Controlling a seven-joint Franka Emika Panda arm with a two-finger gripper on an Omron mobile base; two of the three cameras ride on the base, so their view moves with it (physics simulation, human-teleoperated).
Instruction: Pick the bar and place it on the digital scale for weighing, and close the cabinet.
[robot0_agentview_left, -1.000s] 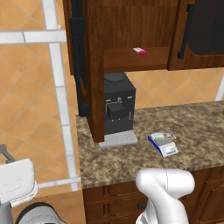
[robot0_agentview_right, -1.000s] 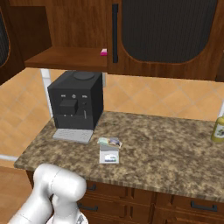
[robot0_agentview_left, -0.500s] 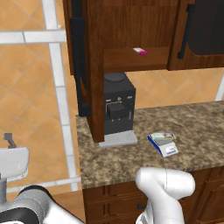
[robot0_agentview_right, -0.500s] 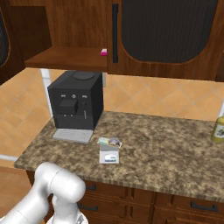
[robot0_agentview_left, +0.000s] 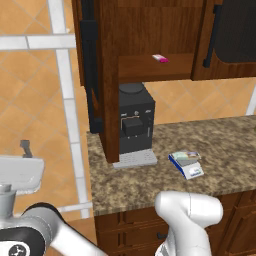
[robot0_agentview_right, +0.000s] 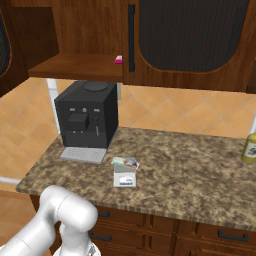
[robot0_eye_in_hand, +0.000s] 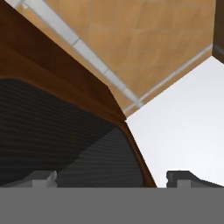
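Note:
The pale greenish bar (robot0_agentview_left: 186, 156) (robot0_agentview_right: 125, 161) lies on the digital scale (robot0_agentview_left: 193, 172) (robot0_agentview_right: 124, 180), which sits on the granite counter right of the coffee machine. The dark brown cabinet (robot0_agentview_left: 150, 35) has its left door (robot0_agentview_left: 90, 65) (robot0_agentview_right: 6, 45) swung open and its right door (robot0_agentview_right: 192, 40) closed. My gripper (robot0_eye_in_hand: 113, 180) is open and empty, far left of the counter and low. One of its fingers (robot0_agentview_left: 25, 148) shows near the tiled wall. In the hand view it faces a brown door frame with a dark inset panel (robot0_eye_in_hand: 57, 131).
A black coffee machine (robot0_agentview_left: 135, 125) (robot0_agentview_right: 87, 120) stands under the open shelf, where a small pink-and-white item (robot0_agentview_left: 160, 58) (robot0_agentview_right: 118, 59) lies. A yellowish bottle (robot0_agentview_right: 248, 147) stands at the counter's right end. My white arm link (robot0_agentview_left: 187, 215) rises before the drawers.
My hand at the left edge of the left base view has risen, and the arm's dark elbow joint has come into view below it. Bar, scale and cabinet doors have not moved.

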